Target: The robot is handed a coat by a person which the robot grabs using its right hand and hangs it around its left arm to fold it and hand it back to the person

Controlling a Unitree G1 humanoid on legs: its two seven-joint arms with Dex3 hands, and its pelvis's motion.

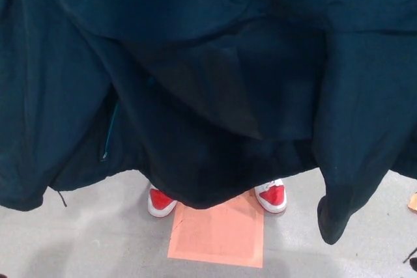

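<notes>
A dark teal coat (pixel 208 76) fills almost the whole head view, hanging spread out in front of the camera. Its sleeves droop at the left (pixel 26 161) and at the right (pixel 355 161). A zip edge (pixel 107 138) shows on the left part. Of my hands only the tip of the right one shows, at the bottom right corner; the coat hides whatever is behind it. Below its hem I see a person's two red and white shoes (pixel 161 201) standing on the floor.
An orange square patch (pixel 218 236) lies on the grey floor (pixel 85 239) just in front of the person's shoes. A small orange object (pixel 412 202) sits at the right edge. A thin black cord (pixel 62 198) dangles from the left sleeve.
</notes>
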